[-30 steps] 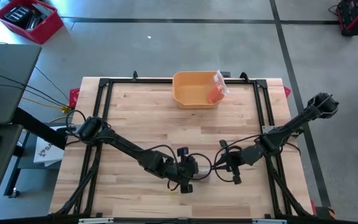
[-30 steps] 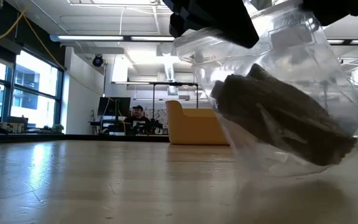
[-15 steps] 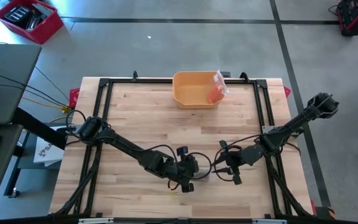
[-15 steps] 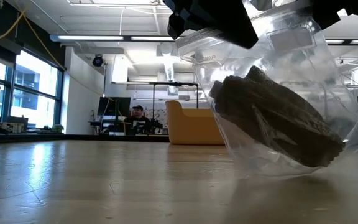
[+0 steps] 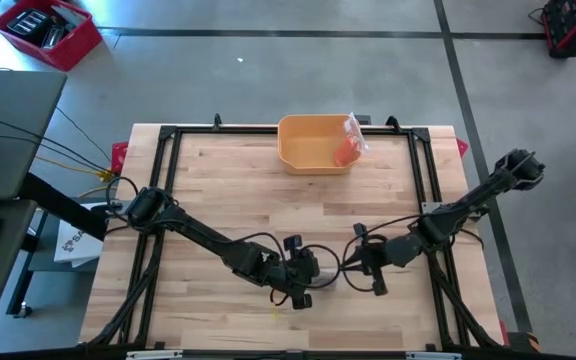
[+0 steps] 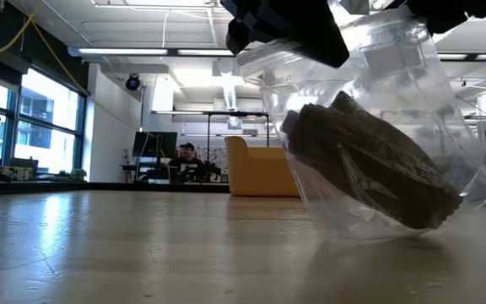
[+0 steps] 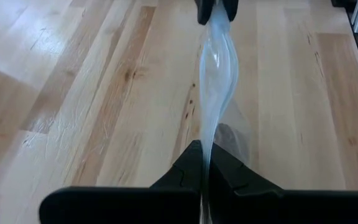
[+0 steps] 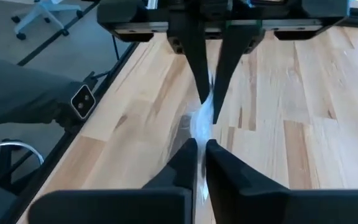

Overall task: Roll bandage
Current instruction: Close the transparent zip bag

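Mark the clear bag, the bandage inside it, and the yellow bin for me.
clear bag (image 6: pixel 395 59), low view, on its upper film near the seal.
bandage (image 6: pixel 369 160), low view, on the middle of the dark wad inside the bag.
yellow bin (image 5: pixel 303 150), high view, on its bare floor.

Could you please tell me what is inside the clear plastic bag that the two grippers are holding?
Inside the clear plastic bag lies a dark rolled bandage, tilted. Its far side and inner layers are hidden.
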`<state>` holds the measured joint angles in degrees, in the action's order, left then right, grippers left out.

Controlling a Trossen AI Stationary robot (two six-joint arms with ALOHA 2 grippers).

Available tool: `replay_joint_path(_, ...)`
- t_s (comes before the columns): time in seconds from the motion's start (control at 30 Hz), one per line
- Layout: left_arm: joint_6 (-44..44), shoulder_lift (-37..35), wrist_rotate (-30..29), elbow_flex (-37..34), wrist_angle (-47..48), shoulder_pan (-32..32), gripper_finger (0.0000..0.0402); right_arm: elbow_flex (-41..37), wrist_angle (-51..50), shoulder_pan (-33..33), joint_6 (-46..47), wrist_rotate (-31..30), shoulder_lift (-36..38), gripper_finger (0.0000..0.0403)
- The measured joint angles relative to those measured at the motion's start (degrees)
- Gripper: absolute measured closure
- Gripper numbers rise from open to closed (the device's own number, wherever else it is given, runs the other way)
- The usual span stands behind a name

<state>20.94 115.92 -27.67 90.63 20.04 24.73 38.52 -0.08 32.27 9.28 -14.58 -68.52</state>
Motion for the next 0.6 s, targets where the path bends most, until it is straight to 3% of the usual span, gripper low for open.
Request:
replay_joint_path(0.37, 4.0, 0.0, 2.1, 0.0, 0.13, 0.0, 0.0401, 0.0, 1.18, 0.02, -0.68, -1.61, -2.07, 0.0374)
replay_joint_path(0.6, 5.52, 0.0, 3.63, 0.0, 1.48, -0.07, 0.0401, 0.09, 0.41, 0.19, -1.79, -0.78, -0.72, 0.0295)
